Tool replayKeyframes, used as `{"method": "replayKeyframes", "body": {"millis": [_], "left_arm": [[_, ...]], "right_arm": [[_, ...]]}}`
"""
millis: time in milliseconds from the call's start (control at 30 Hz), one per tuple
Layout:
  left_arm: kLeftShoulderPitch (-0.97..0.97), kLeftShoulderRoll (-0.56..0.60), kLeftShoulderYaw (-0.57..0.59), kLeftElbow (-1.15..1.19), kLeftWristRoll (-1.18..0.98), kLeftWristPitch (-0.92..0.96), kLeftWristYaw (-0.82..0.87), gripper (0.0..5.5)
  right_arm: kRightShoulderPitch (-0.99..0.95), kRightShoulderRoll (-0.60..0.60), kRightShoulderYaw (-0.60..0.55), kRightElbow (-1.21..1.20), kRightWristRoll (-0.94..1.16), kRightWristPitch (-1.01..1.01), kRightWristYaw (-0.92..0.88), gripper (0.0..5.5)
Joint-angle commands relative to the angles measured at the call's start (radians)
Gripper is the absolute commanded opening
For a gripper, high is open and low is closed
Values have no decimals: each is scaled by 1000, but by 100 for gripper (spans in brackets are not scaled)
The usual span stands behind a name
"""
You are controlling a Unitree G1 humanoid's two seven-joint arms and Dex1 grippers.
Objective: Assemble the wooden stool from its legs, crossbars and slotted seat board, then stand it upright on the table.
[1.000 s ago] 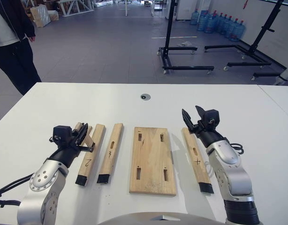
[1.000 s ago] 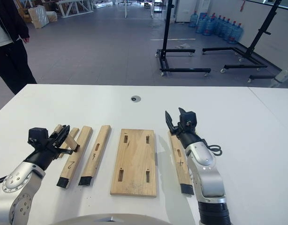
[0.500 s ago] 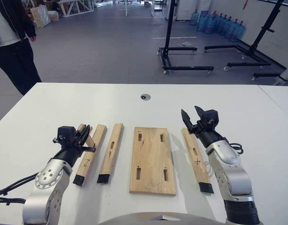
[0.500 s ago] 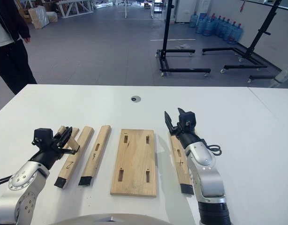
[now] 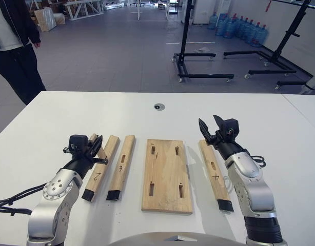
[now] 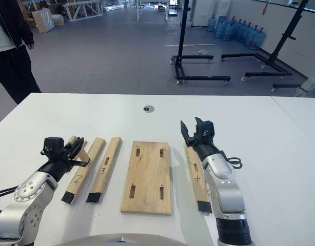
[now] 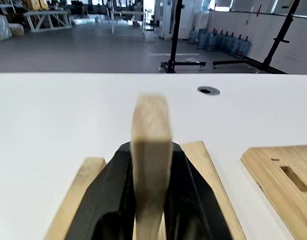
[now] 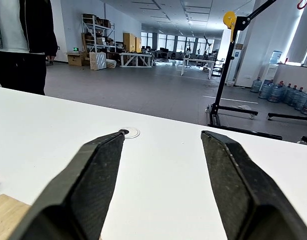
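With my left tool (image 5: 94, 147) clamped on a crossbar (image 7: 151, 135) and right tool (image 5: 210, 126) spread empty, the crossbar could twist loose onto the leg (image 5: 98, 173) beneath.

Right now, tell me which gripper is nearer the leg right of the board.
Right. The right gripper is at the far end of that leg; the left gripper is left of the board, shut on a crossbar.
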Motion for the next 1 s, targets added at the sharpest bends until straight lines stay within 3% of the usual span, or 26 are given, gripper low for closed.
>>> {"method": "replayKeyframes", "body": {"millis": [33, 233, 367, 800, 1000], "left_arm": [[-18, -4, 1, 6, 9, 0, 6, 114], [-52, -16, 43, -24, -17, 4, 14, 190], [-124, -7, 76, -56, -8, -80, 19, 190], [-371, 36, 190, 55, -109, 32, 52, 190], [-475, 47, 184, 87, -131, 61, 55, 190]], "right_arm": [[-20, 6, -12, 16, -5, -14, -11, 282], [-31, 17, -14, 22, -2, -28, -22, 282], [-36, 30, -12, 26, 7, -37, -23, 282], [-59, 37, -3, 7, 35, -48, 9, 282], [-74, 52, 18, 32, 23, -61, 10, 282]]}}
